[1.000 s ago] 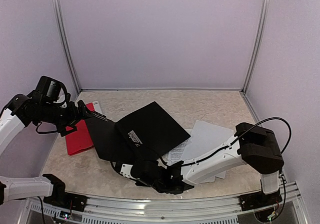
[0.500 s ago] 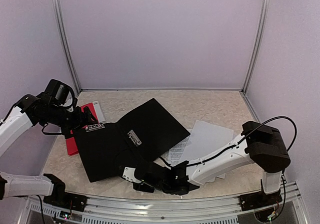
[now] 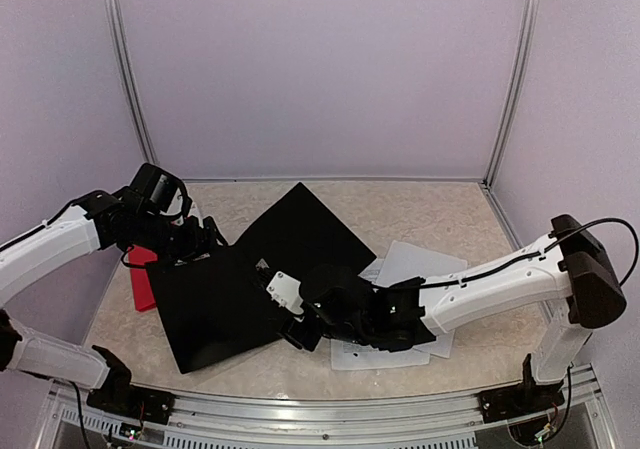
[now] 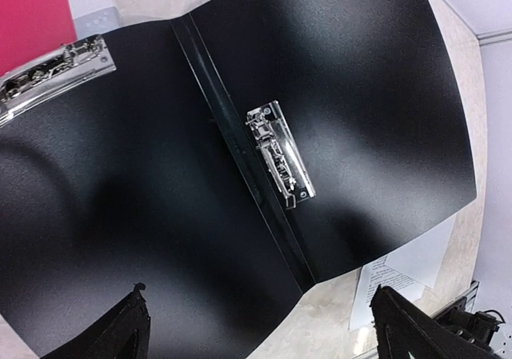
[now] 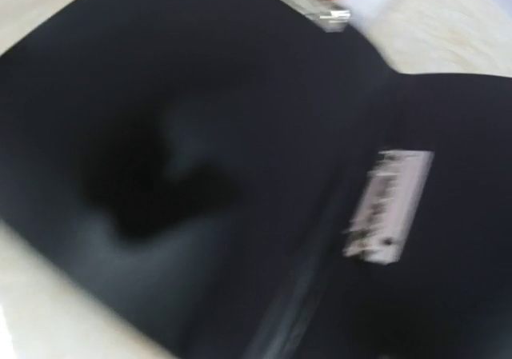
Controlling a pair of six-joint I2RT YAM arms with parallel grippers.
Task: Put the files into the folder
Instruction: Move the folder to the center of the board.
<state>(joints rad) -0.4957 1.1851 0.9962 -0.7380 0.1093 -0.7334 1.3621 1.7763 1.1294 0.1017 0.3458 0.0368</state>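
The black folder (image 3: 215, 309) lies open and flat on the table, spine toward the middle, with a metal clip (image 4: 280, 159) on its right cover and another clip (image 4: 48, 71) at the left cover's edge. My left gripper (image 3: 205, 241) hovers over the left cover's far edge, open and empty (image 4: 260, 315). My right gripper (image 3: 290, 314) is above the folder's spine, its fingers apart with nothing between them; its own view is blurred and shows mostly the folder (image 5: 200, 175). The files (image 3: 425, 269), white sheets, lie right of the folder under the right arm, one printed (image 4: 392, 283).
A red folder (image 3: 140, 281) lies under the black folder's left edge, with a small white paper (image 3: 195, 214) behind it. Metal posts and purple walls close the back and sides. The table's front rail (image 3: 320, 409) runs along the near edge.
The folder's left cover has dropped from raised to flat. My right gripper let go of the front edge and moved back over the spine. My left gripper moved right.
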